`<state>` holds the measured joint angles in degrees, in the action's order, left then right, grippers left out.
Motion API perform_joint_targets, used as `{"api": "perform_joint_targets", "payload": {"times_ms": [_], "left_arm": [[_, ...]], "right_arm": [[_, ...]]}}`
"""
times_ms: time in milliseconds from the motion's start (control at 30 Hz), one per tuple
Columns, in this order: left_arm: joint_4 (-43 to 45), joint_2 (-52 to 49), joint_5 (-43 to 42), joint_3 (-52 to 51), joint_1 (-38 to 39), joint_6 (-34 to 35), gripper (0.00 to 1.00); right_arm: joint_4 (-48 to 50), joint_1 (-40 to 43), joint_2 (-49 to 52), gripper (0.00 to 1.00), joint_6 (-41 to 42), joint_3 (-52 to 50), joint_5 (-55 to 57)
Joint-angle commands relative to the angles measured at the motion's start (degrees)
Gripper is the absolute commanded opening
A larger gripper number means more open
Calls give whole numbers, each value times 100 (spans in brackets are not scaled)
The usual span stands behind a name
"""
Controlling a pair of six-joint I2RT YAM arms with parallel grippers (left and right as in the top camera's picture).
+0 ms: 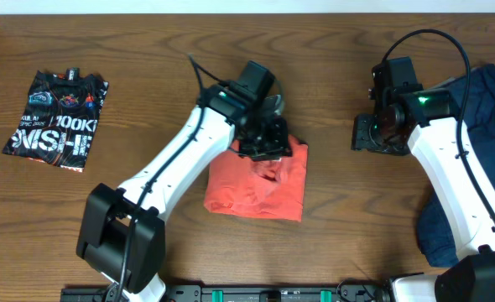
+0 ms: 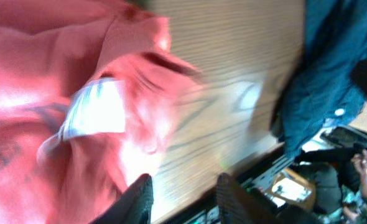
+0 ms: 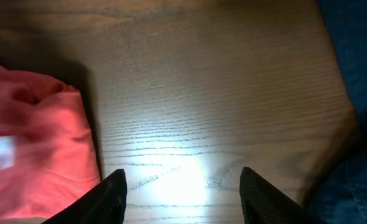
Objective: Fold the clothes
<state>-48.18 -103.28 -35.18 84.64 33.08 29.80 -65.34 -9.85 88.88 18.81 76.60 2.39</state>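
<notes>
Partial "NISHE" on black tee [image 1: 56, 120]

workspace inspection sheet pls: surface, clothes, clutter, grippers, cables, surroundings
surface: wooden table, bare wood between the garments
job's things: coral-red T-shirt in a rough folded rectangle at centre; black graphic tee folded, far left; navy garment heaped unfolded at the right edge
clutter: nothing seen
grippers: left gripper open at the T-shirt's edge, view blurred; right gripper open above bare wood, between T-shirt and navy garment
cables: black cable loops over the right arm; a second one runs along the left arm
surroundings: blurred equipment past the table edge in the left wrist view; cannot tell more
</notes>
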Motion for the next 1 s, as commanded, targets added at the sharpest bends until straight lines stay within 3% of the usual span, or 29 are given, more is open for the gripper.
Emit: {"api": "perform_joint_targets", "payload": {"times_ms": [0,100,233,367,500,667,833,967], "left_arm": [[186,151,24,94,140,92,45],[179,247,-11,120,-70,-229,45],[-70,629,11,122,-780,-581,45],[-372,968,675,120,-1716,-579,45],[-623,916,931,76,-2190,-796,45],[-868,710,935,-214,-2173,-1226,45],[-870,511,933,-901,-2041,-1224,45],[-557,468,931,-1480,-1884,-1272,45]], "right_arm": [[-15,42,28,57,-66,-33,37],[17,39,28,58,-98,-33,-155],[190,9,28,57,-839,-33,-1224],[262,-160,39,51,-1537,-33,-2682],[236,-503,127,52,-1593,-81,-2828],[463,-942,413,52,-1604,-304,-3359],[1130,-1362,809,51,-1720,-732,-4607],[1574,-1458,1071,51,-1628,-1047,-4970]]}}
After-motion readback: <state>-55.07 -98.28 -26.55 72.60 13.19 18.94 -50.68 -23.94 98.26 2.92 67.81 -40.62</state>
